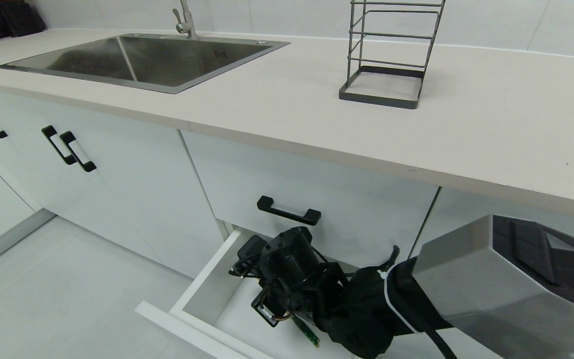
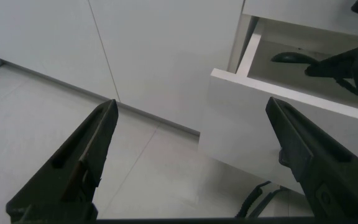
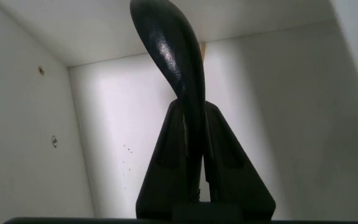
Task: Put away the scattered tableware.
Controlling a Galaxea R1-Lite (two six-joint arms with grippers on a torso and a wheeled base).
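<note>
The lower drawer (image 1: 206,279) stands pulled out under the counter. My right gripper (image 1: 245,260) is inside it, shut on a dark spoon (image 3: 166,50). The right wrist view has the gripper (image 3: 191,121) clamping the spoon's handle, one end pointing at the drawer's white side wall (image 3: 123,124). In the left wrist view the spoon's bowl (image 2: 288,58) lies low in the drawer (image 2: 260,124), beside the right gripper (image 2: 347,62). My left gripper (image 2: 191,106) hangs open over the floor, to the side of the drawer front, with nothing between its fingers.
A steel sink (image 1: 142,57) with a tap is set in the counter at the back left. A grey wire rack (image 1: 391,55) stands on the counter (image 1: 491,124). The shut upper drawer's black handle (image 1: 289,212) is just above my right wrist. Shut cabinet doors (image 1: 68,149) are to the left.
</note>
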